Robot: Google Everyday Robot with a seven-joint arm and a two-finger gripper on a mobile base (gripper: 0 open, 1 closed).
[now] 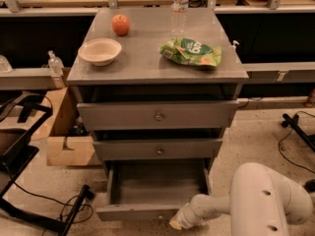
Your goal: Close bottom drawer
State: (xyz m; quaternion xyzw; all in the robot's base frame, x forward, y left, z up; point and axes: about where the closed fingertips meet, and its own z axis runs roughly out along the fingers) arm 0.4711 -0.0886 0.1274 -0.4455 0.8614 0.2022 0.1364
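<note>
my gripper (pixel 176 222) is hanging low at the near edge of the view, right at the front panel of the bottom drawer (pixel 133 213), toward that panel's right end. whether it is spread or closed i cannot tell. my arm (pixel 266 200) is reaching in from the right of it. the bottom drawer is standing pulled well out, its shallow grey box lying open just beyond the gripper and to its left. i am judging that i am in the pushing step: contact is looking made or nearly made, and the drawer is not yet shut. the next move is calling for a straight, level push away from me, and since i am pressing off-centre i should be watching that the panel is not skewing. above and beyond the gripper, the middle drawer (pixel 157 149) and the top drawer (pixel 157 116) are sitting much farther in. farthest off, on the cabinet top (pixel 142 58), a bowl (pixel 100 51), an apple (pixel 120 24), a green snack bag (pixel 191 51) and a water bottle (pixel 180 4) are resting.
</note>
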